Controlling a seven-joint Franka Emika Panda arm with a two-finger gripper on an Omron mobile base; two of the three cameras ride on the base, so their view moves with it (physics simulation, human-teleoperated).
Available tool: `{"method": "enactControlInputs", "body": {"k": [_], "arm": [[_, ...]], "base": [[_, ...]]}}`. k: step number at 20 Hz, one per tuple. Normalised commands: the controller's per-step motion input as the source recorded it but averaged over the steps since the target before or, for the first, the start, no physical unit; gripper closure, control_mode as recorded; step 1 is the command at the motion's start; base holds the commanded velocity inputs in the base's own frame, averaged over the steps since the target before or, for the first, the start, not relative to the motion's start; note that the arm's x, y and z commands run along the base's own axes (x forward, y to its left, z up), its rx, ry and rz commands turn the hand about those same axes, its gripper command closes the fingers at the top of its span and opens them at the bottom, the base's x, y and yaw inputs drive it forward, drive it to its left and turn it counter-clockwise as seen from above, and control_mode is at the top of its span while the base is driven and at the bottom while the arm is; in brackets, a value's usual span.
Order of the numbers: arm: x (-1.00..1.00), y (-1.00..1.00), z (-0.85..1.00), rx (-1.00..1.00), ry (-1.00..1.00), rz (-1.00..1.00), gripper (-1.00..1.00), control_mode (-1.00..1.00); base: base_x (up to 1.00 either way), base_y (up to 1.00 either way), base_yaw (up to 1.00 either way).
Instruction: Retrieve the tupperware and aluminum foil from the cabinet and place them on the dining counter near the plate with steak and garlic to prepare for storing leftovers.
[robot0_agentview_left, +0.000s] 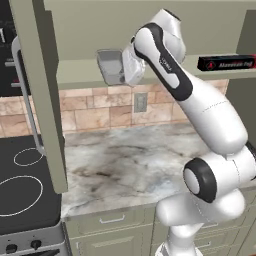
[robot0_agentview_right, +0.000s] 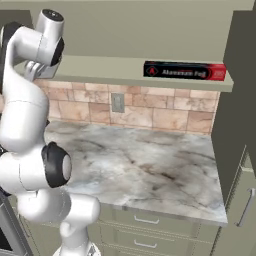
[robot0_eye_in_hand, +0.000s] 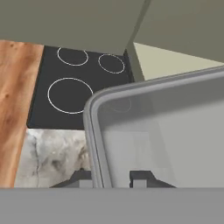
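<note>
The tub (robot0_agentview_left: 111, 66) sits at the left end of the cabinet shelf (robot0_agentview_right: 125, 67), tipped at the shelf edge. The hand (robot0_eye_in_hand: 111, 177) is at it, one fingertip (robot0_eye_in_hand: 141, 176) inside the rim wall and the other outside; it appears clenched on that wall. The foil box (robot0_agentview_right: 184, 70) lies well apart on the same shelf. Judgement: retrieval of the tub is in hand. Next move calls for drawing it clear of the open door (robot0_agentview_left: 42, 95) without snagging.

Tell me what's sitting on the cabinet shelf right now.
The aluminum foil lies lengthwise on the cabinet shelf. At the shelf's other end, the tupperware is at the edge with the gripper; contact underneath is hidden.
</note>
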Motion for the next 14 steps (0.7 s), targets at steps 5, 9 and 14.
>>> {"method": "enactControlInputs", "body": {"k": [5,9,14], "arm": [[-1.00,-0.64,0.00,0.00,0.01,-0.01,1.00,-1.00],[-1.00,-0.77,0.00,0.00,0.05,-0.07,1.00,-1.00],[-1.00,-0.47,0.00,0.00,0.07,-0.11,1.00,-1.00]], "base": [[0.00,0.00,0.00],[0.00,0.00,0.00],[0.00,0.00,0.00]]}}
